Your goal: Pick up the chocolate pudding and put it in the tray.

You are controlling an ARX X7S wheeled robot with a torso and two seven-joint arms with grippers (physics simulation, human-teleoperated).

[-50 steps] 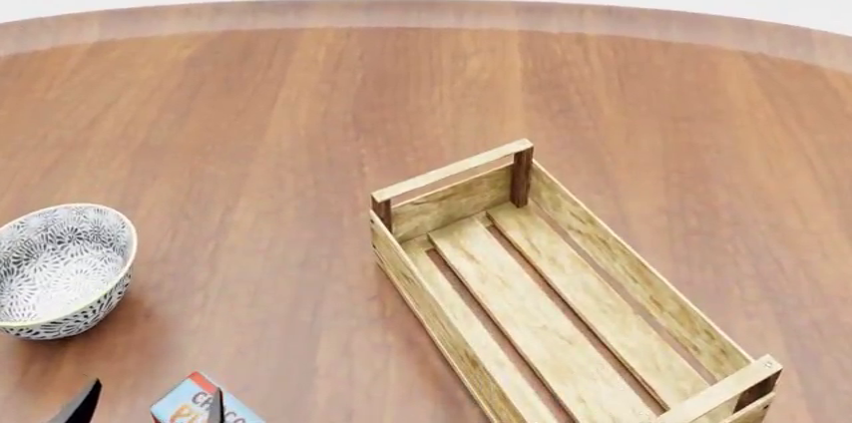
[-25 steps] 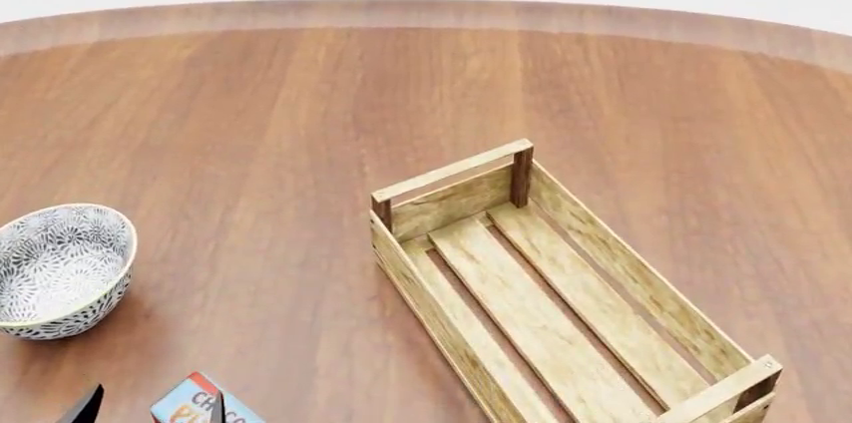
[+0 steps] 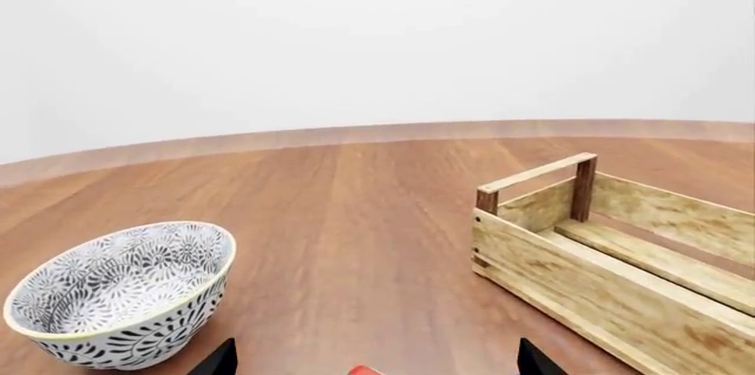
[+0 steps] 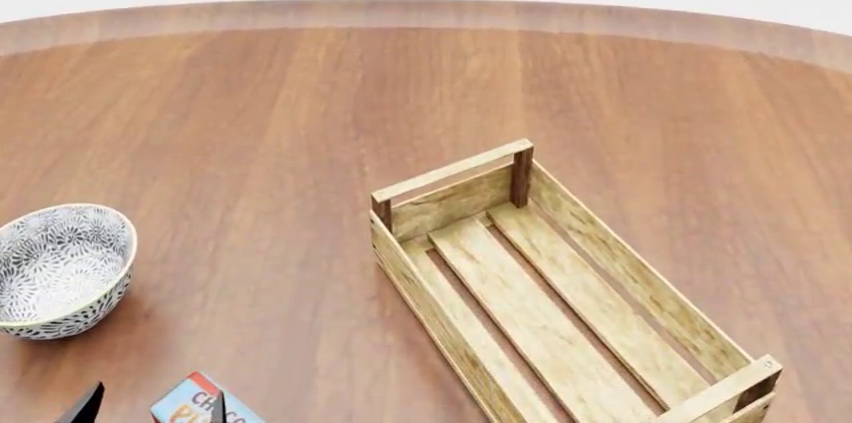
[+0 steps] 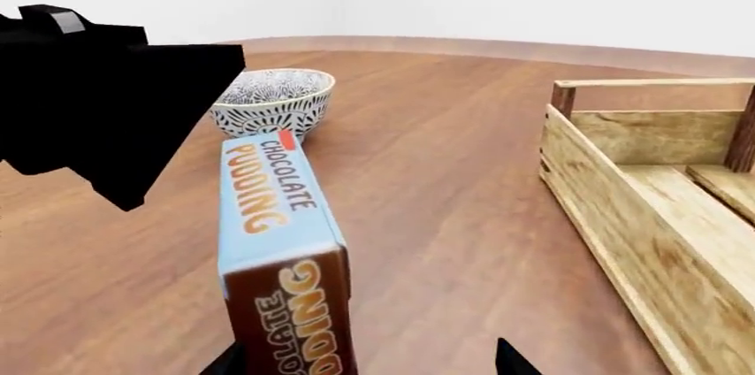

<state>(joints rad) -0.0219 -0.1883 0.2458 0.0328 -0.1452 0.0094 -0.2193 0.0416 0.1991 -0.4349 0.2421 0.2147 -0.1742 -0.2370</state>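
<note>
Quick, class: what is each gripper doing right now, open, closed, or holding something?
Left gripper: open, holding nothing, fingertips near the chocolate pudding.
Right gripper: open, empty.

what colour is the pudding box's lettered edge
Light blue with orange lettering on the chocolate pudding, clearest in the right wrist view.

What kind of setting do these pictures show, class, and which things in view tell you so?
Probably a bare simulated test tabletop, not a lived-in room: a round wooden table against blank white surroundings, holding only a slatted wooden tray, a patterned bowl and a chocolate pudding carton.
</note>
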